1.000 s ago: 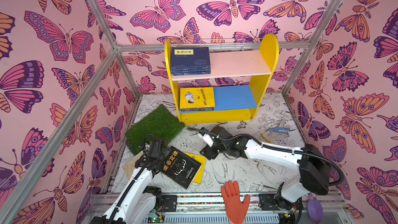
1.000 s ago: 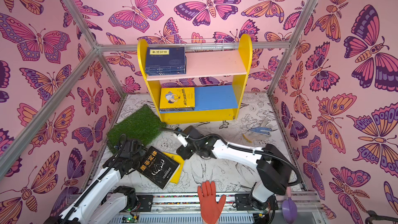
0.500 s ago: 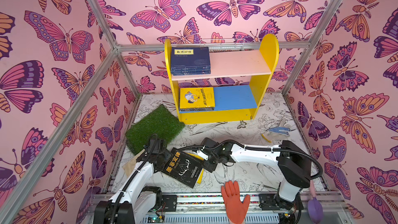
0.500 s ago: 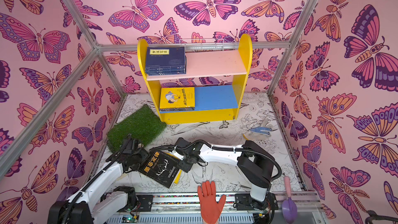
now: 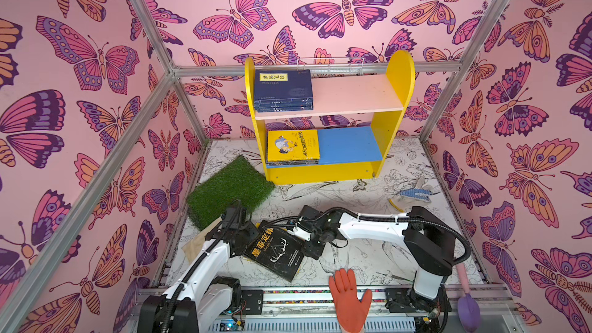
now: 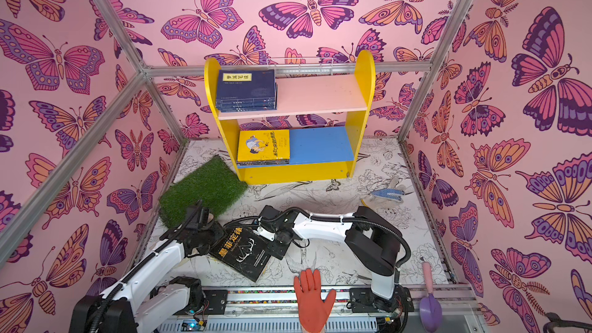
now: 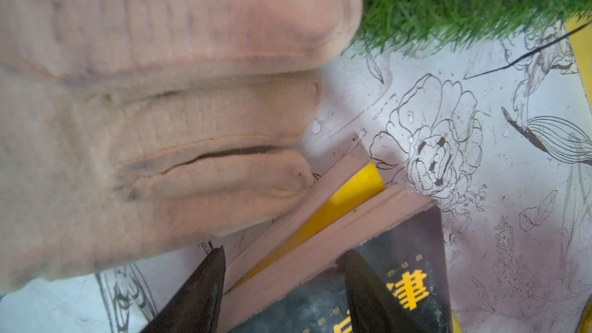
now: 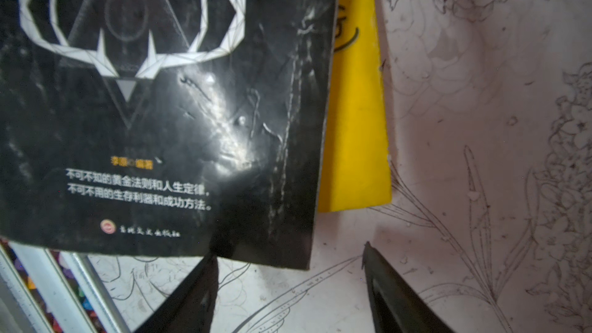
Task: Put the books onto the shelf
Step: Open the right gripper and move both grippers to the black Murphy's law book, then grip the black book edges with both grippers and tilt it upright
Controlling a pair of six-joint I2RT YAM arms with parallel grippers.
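- Inspecting edges first: the black antler book [image 5: 275,251] lies flat and skewed on the flower-printed floor sheet [image 5: 368,261]. It is near the front rail [image 5: 288,297] and well apart from the shelf [image 5: 398,72].
- It rests on a yellow book [image 8: 355,107], which juts out along one long side and shows as a yellow strip between the page edges in the left wrist view.
- The left gripper [image 7: 285,256] sits at the pile's far-left corner with its jaws apart. One finger is over the black cover and the other is outside the page edges. No squeeze shows.
- The right gripper [image 8: 288,248] is at the book's right-hand edge, jaws apart. One fingertip meets the cover's rim and the other hangs over the floor sheet.
- Room on the left is tight. A beige glove [image 7: 144,107] lies just beside the pile's corner, and the green grass mat [image 5: 229,193] is just behind the left gripper.
- An orange rubber glove [image 5: 349,296] stands at the rail near the book's front corner.
- Open floor runs between the pile and the shelf's foot.
- The pale pink upper board [image 5: 355,94] carries a flat stack of navy books [image 5: 283,89] at its left end. The rest of the board is free.
- The blue lower board [image 5: 349,145] carries a stack topped by a yellow cartoon-boy book [image 5: 293,145], also at the left end. Its right half is free.
- A blue-and-white glove [image 5: 413,193] by the right wall and a purple scoop [image 5: 467,305] at the front right corner are well apart from the pile.
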